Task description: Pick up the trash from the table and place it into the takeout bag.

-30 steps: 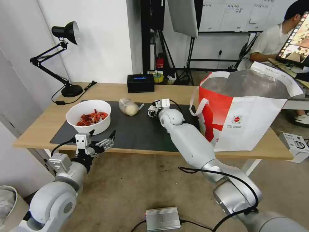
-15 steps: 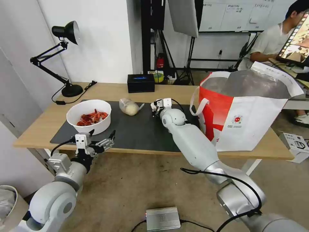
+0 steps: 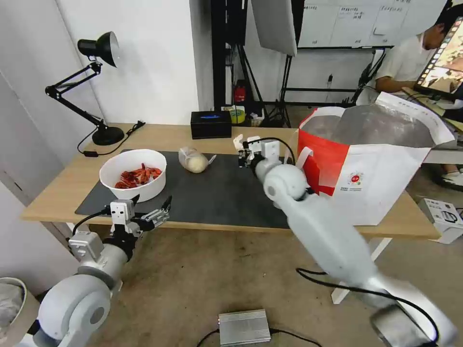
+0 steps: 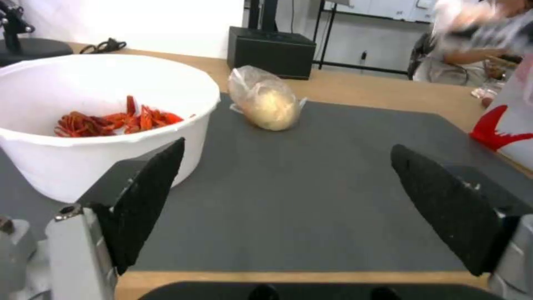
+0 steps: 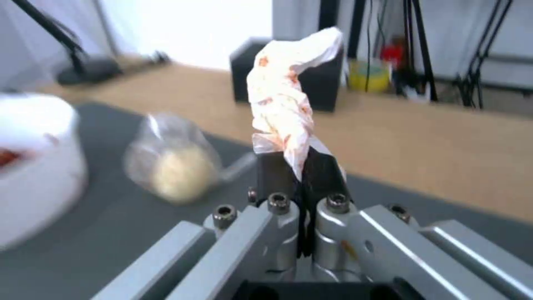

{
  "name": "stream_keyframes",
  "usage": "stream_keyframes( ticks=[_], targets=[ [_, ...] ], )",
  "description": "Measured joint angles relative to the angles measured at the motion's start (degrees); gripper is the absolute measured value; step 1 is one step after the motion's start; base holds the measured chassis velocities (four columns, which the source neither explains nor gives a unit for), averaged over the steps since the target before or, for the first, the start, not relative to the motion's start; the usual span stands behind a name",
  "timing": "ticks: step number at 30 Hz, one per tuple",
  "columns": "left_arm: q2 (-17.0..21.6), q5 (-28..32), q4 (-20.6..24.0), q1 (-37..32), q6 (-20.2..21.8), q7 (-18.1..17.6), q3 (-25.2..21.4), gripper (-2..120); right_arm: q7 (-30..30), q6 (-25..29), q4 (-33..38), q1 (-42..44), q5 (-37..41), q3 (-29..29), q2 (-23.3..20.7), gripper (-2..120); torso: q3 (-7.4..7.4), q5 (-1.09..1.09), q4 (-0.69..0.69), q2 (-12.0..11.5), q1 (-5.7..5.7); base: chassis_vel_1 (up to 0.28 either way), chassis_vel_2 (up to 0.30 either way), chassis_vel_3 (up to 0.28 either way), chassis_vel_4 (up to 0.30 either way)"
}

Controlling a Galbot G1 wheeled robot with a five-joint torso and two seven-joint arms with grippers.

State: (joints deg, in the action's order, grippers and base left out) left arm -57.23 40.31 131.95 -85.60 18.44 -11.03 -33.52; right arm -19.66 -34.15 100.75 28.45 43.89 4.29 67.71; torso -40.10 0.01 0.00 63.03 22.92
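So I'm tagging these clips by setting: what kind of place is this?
Probably a lab or studio workspace, not a home: a lighting stand and whiteboard behind the table, plus a person at a monitor.

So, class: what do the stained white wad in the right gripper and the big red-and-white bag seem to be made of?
Stained white wad, pinched in the right gripper: probably soft tissue paper; it looks crumpled, twisted and matte. Big red-and-white bag: seemingly coated fabric or plastic sheet, smooth outside, with a crinkled silver, foil-like lining.
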Motion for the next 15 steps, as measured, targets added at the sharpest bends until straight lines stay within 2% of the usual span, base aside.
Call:
stream_keyframes(
  ticks=[8,15],
  targets=[
    [-0.56,-1.38,1.58,-2.82,0.00,0.66,-1.37,100,2.19,3.42,11.21,2.99,1.91,-5.81,-5.63,0,0.01,0.00,0.00,0.00,0.00,0.000,0.000,0.000,0.000],
    [-1.86,-2.91,2.45,-5.18,0.00,1.45,-2.30,100,1.00,4.08,19.84,6.01,2.56,-15.32,-13.69,0,0.00,0.00,0.00,0.00,0.00,0.000,0.000,0.000,0.000]
  ],
)
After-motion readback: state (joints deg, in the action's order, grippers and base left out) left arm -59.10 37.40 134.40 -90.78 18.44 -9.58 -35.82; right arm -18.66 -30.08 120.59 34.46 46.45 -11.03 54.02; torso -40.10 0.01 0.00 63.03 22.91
